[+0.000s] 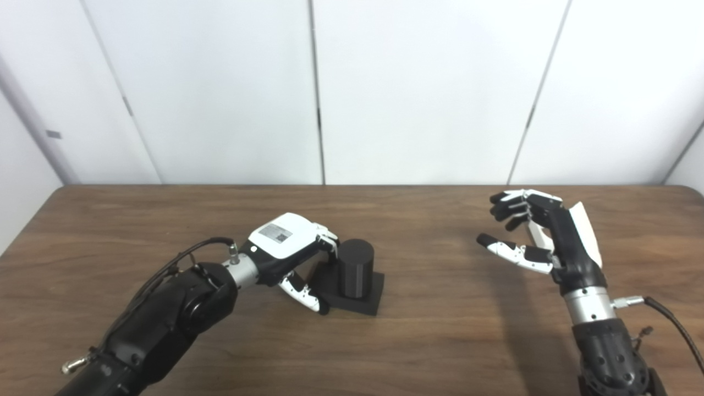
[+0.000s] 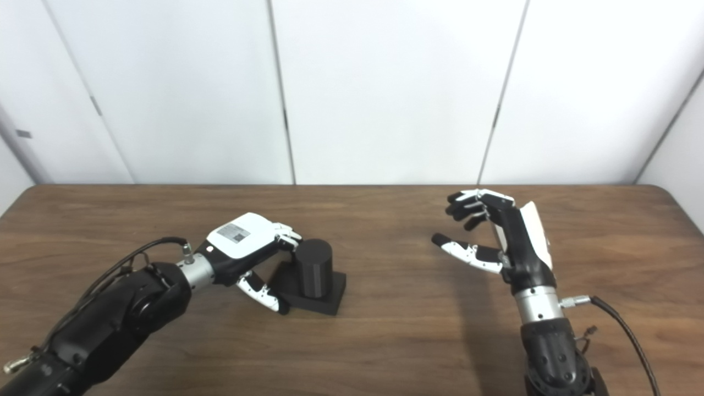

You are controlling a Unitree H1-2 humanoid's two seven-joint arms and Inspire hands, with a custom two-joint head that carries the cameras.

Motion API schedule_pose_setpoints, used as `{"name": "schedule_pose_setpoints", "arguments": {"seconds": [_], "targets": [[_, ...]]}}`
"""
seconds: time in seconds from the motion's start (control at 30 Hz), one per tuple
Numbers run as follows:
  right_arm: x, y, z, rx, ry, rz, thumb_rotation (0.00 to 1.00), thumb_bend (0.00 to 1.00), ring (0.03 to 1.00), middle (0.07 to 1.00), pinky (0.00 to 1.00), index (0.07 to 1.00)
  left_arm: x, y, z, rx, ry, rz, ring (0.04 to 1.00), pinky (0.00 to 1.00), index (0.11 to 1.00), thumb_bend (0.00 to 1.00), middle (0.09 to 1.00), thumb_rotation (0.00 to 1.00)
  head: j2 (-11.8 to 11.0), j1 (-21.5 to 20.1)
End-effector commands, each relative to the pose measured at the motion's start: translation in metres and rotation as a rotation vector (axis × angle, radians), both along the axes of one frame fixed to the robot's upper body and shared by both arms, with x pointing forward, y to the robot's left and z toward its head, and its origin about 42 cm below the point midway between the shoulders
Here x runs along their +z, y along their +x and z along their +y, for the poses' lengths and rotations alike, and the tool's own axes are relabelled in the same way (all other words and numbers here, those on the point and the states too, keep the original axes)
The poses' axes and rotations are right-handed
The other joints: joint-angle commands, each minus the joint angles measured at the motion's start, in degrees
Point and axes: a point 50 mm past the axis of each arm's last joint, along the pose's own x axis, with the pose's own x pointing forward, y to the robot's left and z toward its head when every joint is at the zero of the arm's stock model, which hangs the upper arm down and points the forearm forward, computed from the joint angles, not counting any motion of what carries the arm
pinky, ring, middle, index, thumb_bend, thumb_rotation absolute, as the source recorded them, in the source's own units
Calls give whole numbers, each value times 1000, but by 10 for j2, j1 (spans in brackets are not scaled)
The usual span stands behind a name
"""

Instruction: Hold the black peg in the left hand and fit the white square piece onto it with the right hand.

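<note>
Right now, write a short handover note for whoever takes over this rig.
Left robot hand: curled around the black peg, which stands upright on its square base on the table; whether the grip is firm is unclear.
Right robot hand: open, raised above the table, holding nothing.
The white square piece is partly in view, behind the right hand.
Done: left hand at the peg.
Left: pick up the white piece and fit it on.

Left hand [image 1: 286,247] low, fingers curled, thumb extended downward; right hand [image 1: 542,236] raised upright, fingers apart, holding nothing.
</note>
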Motion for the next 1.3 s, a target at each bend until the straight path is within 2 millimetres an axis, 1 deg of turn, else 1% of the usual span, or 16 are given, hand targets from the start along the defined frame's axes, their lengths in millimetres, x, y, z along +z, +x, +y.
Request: {"name": "schedule_pose_setpoints", "arguments": {"seconds": [0.0, 0.1, 0.13, 0.17, 0.2, 0.27, 0.3, 0.37, 0.53, 0.63, 0.67, 0.8, 0.83, 0.9, 1.13, 1.27], "targets": [[29, 5, -5, -4, -27, -97, 127, 502, 545, 651, 433, 497, -39, -19, -5, -47, 152, 82, 851, 797, 489, 524, 815, 70, -1, -8], [37, 7, -11, 2, -77, -73, 129, 503, 578, 674, 457, 497, -39, -18, -2, -54, 175, 75, 852, 802, 490, 523, 818, 71, -12, -39], [42, 9, -16, 12, -154, -47, 130, 503, 583, 678, 461, 497, -38, -19, 0, -53, 192, 71, 853, 803, 490, 523, 819, 71, -16, -48], [47, 10, -19, 18, -222, -24, 82, 564, 601, 705, 473, 630, -38, -19, 1, -52, 204, 68, 855, 811, 491, 523, 827, 72, -21, -59], [50, 11, -21, 20, -267, -8, 46, 618, 614, 724, 482, 713, -38, -19, 3, -52, 210, 65, 856, 813, 491, 523, 830, 72, -24, -68], [62, 13, -28, 7, -388, 29, 44, 682, 629, 738, 498, 758, -40, -20, 9, -50, 193, 58, 848, 813, 491, 523, 825, 72, -30, -88], [66, 13, -30, -1, -423, 40, 35, 726, 643, 745, 516, 766, -42, -20, 11, -50, 184, 54, 837, 805, 490, 524, 817, 71, -31, -95], [76, 16, -34, -33, -541, 67, 39, 756, 660, 758, 519, 779, -42, -20, 17, -44, 186, 54, 836, 808, 491, 524, 816, 71, -34, -125], [91, 26, -42, -161, -769, 95, 72, 791, 679, 781, 501, 794, -42, -19, 30, -37, 181, 66, 839, 814, 491, 524, 818, 70, -49, -165], [96, 33, -46, -197, -840, 121, 51, 806, 721, 793, 560, 797, -42, -18, 37, -33, 178, 70, 836, 799, 491, 524, 816, 69, -64, -194], [98, 36, -47, -198, -871, 157, 80, 832, 782, 833, 615, 825, -42, -18, 39, -33, 178, 70, 830, 791, 491, 524, 813, 68, -68, -201], [101, 45, -47, -224, -998, 320, 187, 908, 907, 945, 736, 891, -45, -17, 44, -44, 197, 60, 820, 778, 491, 524, 809, 69, -81, -220], [101, 47, -46, -232, -1018, 354, 190, 929, 945, 973, 798, 901, -46, -17, 45, -47, 198, 58, 815, 769, 491, 524, 807, 70, -83, -224], [98, 53, -46, -246, -1056, 402, 184, 934, 981, 992, 852, 910, -47, -17, 47, -50, 204, 55, 812, 767, 491, 523, 809, 70, -84, -229], [90, 80, -49, -282, -1151, 484, 178, 924, 1000, 997, 962, 906, -47, -22, 55, -61, 198, 56, 804, 763, 491, 524, 813, 69, -87, -240], [85, 97, -56, -300, -1187, 517, 193, 933, 1000, 998, 985, 921, -47, -23, 57, -61, 202, 59, 804, 763, 491, 524, 816, 69, -88, -240]]}}
